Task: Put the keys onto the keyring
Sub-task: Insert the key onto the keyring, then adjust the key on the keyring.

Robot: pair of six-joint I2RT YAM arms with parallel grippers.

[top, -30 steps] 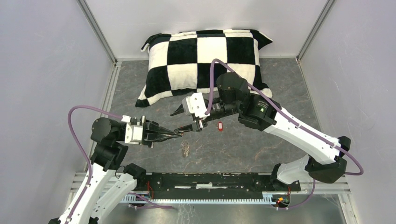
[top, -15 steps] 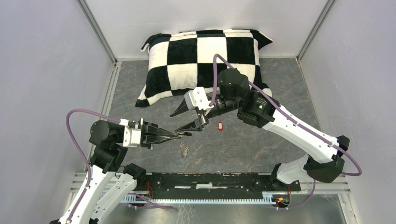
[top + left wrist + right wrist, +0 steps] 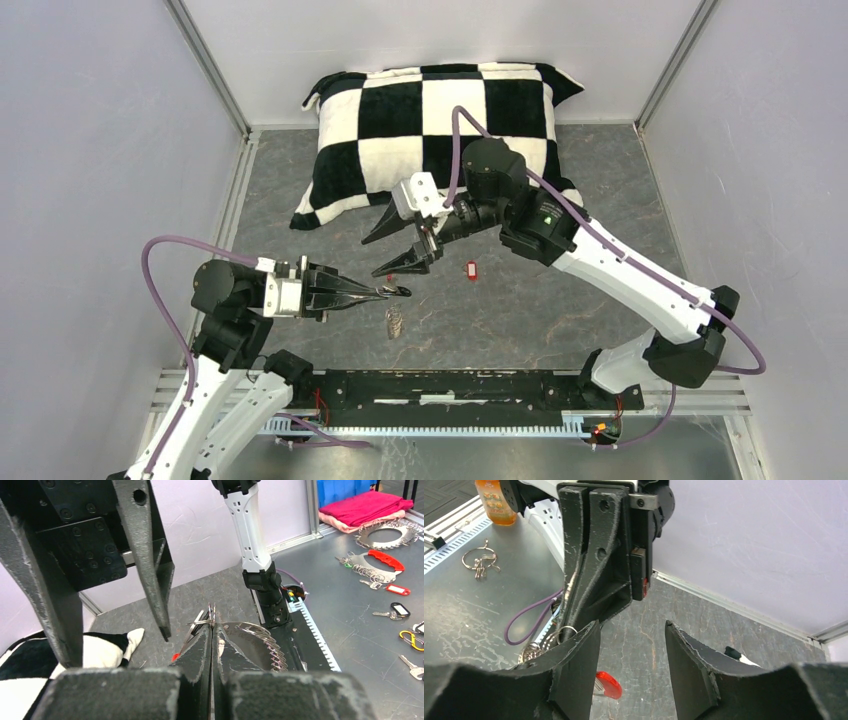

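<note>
One loose item lies on the table (image 3: pixel 560 310), and the keyring is held in a gripper. Closest to the near edge, about midway along it, the keyring (image 3: pixel 396 320) hangs from the left gripper. It is a silvery coil whose long axis runs roughly from the near edge toward the far edge, and the left gripper holds it.

Just beyond and above it hang the tips of the left gripper (image 3: pixel 396 291), which reaches in from the left edge and points toward the right edge. Its fingers are pressed together on a small metal piece (image 3: pixel 210 614) carrying a tiny ring. Whether that is the black-and-white key cannot be told, though it seems likely, since no such key shows on the table. The keyring therefore hangs beneath these tips, on their near side.

A little farther back and toward the right edge lies the red key (image 3: pixel 471 269), apart from both grippers, its long axis also running near to far.

Farther still, the right gripper (image 3: pixel 372 258) comes in from the right edge, spread wide and holding nothing. Its tips are on the far side of the left tips, and the red key lies behind them, beneath the right arm. A checkered pillow (image 3: pixel 440 110) rests along the far edge.

The left arm holds the keyring and is occupied. The free right gripper would probably have to reach past the left tips toward the near edge to take the keyring.
</note>
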